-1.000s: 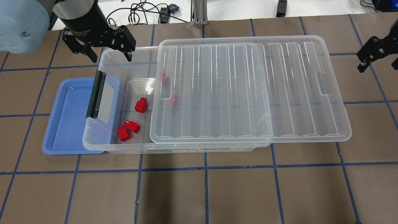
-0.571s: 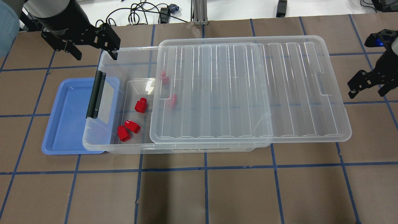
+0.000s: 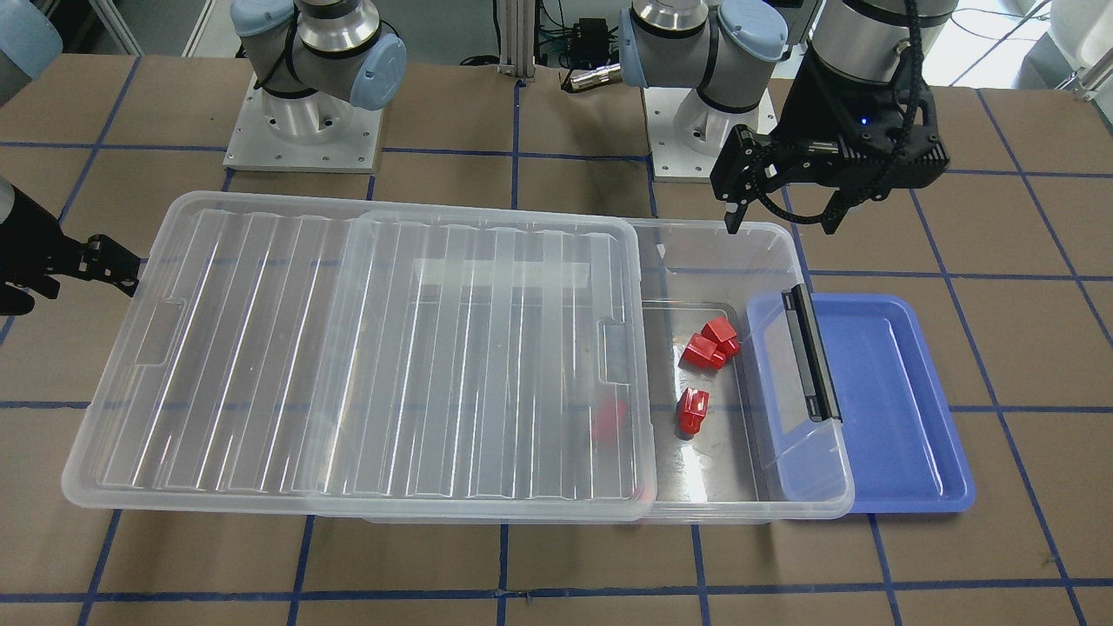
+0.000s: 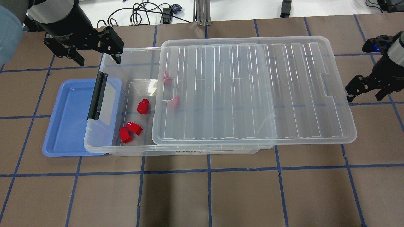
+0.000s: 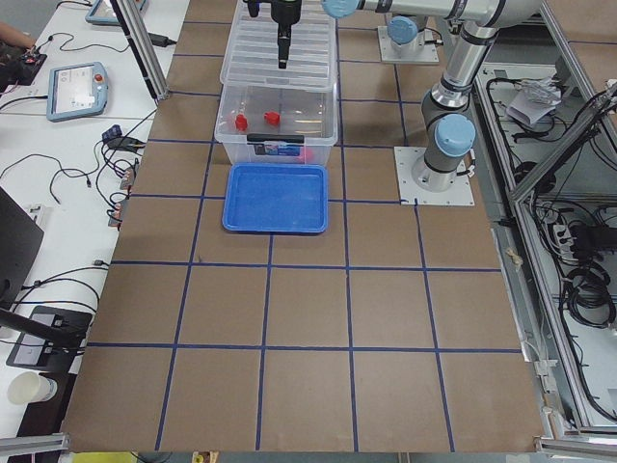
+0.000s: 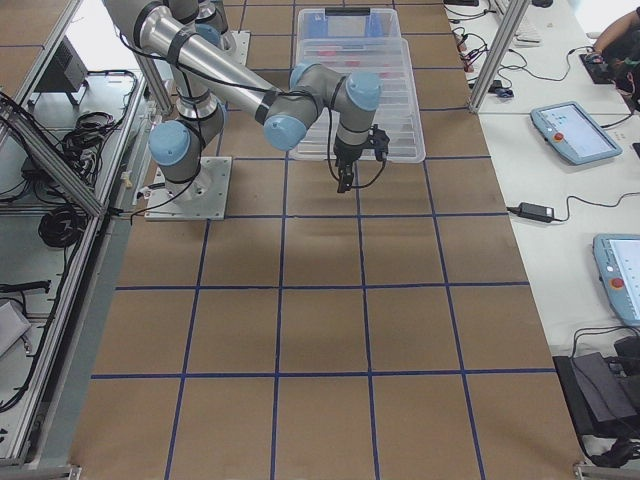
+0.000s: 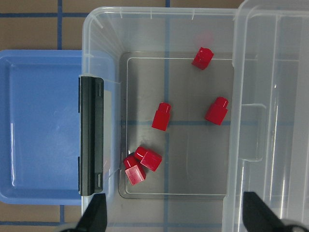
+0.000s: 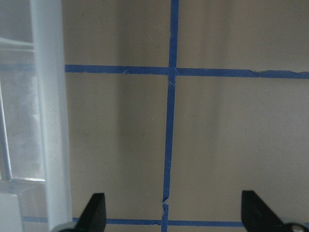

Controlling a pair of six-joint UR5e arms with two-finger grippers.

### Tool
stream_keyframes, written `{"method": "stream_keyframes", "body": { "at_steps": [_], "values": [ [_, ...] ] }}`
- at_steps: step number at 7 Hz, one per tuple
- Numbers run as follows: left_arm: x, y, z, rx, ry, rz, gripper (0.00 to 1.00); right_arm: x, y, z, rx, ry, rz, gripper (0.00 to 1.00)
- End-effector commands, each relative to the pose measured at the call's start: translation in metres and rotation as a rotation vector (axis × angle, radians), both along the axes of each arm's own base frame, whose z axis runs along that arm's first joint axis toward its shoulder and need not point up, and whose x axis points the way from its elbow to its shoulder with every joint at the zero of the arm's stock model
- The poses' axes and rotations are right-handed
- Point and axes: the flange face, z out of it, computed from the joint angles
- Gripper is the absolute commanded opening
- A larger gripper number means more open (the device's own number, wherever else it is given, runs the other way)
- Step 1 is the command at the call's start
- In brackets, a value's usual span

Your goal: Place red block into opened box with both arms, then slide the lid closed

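Right hand [image 4: 363, 96] nearer lid [image 4: 252, 91] end; left hand [image 4: 99, 62] off box [image 4: 135, 49] corner.

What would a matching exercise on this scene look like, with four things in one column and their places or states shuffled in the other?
Things:
1. clear ribbed plastic lid
2. flat blue plastic tray
3. small red plastic blocks
4. right gripper

Places or states:
A. lying on the floor of the large clear plastic box
B. open, just off the lid's overhanging end
C. sitting partway along the box, leaving one end uncovered
D. partly under the box's uncovered end

Pairs: 1-C, 2-D, 3-A, 4-B.
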Motion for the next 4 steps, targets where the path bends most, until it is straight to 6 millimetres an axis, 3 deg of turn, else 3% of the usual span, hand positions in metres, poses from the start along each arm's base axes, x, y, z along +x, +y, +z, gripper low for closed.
{"method": "stream_keyframes", "body": {
  "at_steps": [1,4],
  "values": [
    [0.003,-0.005,-0.012,0.025,0.001,0.005,1.00,0.024,-0.007,-0.005,0.002,0.005,-0.003,1.00],
    [0.002,-0.008,-0.016,0.033,-0.006,0.004,1.00,0.095,-0.017,0.000,-0.034,0.027,0.023,1.00]
  ]
}}
